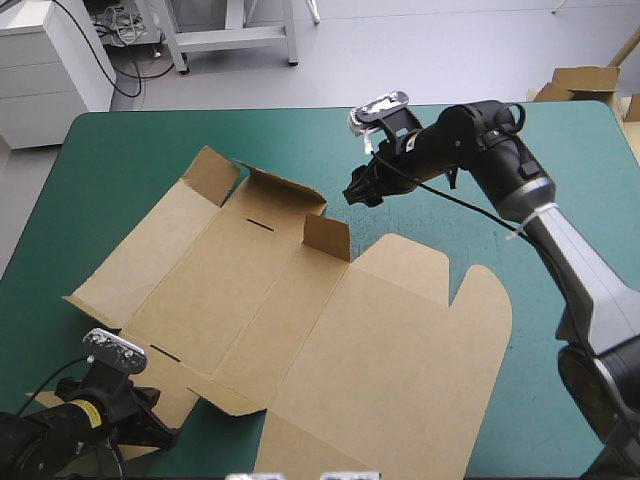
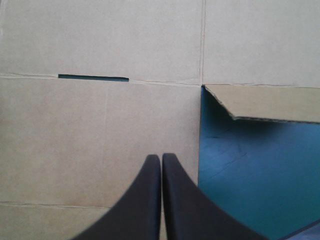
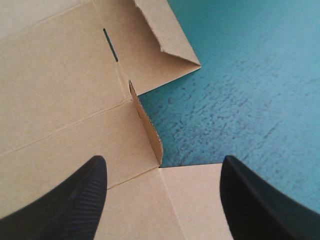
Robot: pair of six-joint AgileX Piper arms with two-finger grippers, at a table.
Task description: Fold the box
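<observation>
Box: flat brown sheet spread over middle of teal-green cover, reaching toward near edge; few small flaps raised on far side. Left gripper low at near left corner, over sheet's edge. Right gripper hangs above far flaps.
Left wrist view: black fingers pressed together over board, slot ahead.
Right wrist view: finger pair wide apart, upright flap ahead between them.

we are looking at a table under a teal-green cover. the brown box is lying on it as an opened-out sheet, spreading from the near left past the middle. small flaps are standing up along its far edge.
</observation>
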